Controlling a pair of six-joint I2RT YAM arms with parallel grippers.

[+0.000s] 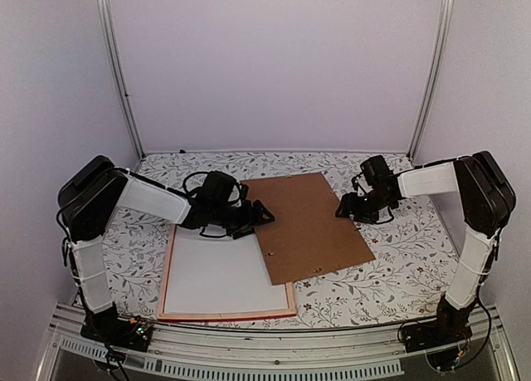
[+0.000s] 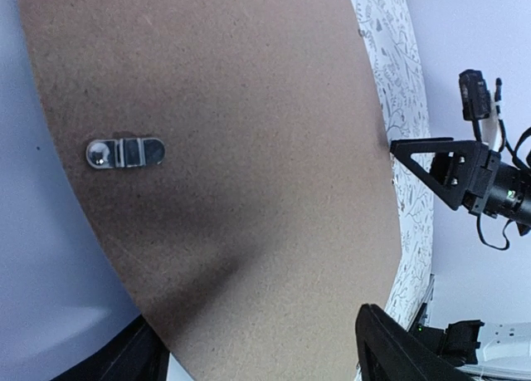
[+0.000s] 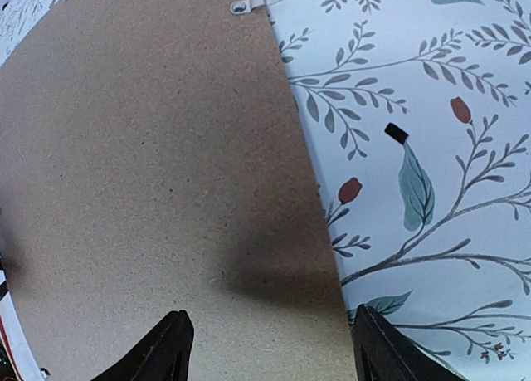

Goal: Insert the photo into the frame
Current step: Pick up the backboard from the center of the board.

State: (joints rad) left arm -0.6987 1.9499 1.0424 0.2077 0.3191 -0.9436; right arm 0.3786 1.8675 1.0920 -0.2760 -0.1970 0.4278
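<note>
The left tool (image 1: 255, 219) hangs with its jaws wide apart and nothing between them, low over the left edge of the brown backing board (image 1: 311, 223). In its wrist view the board fills most of the picture, and a small metal turn clip (image 2: 124, 153) sits near that edge. The right tool (image 1: 347, 208) is likewise spread wide and holds nothing. It is at the board's right edge, with board under one finger (image 3: 170, 348) and flowered cloth under the other.

The board lies flat and slightly askew in the middle of the counter (image 1: 398, 265), and its near left corner overlaps the frame (image 1: 228, 316). The frame lies flat at the near left of the counter, in front of the left arm. The photo (image 1: 220, 273) rests inside its red rails, plain white side up and filling it. Both tools are clear of the photo.
</note>
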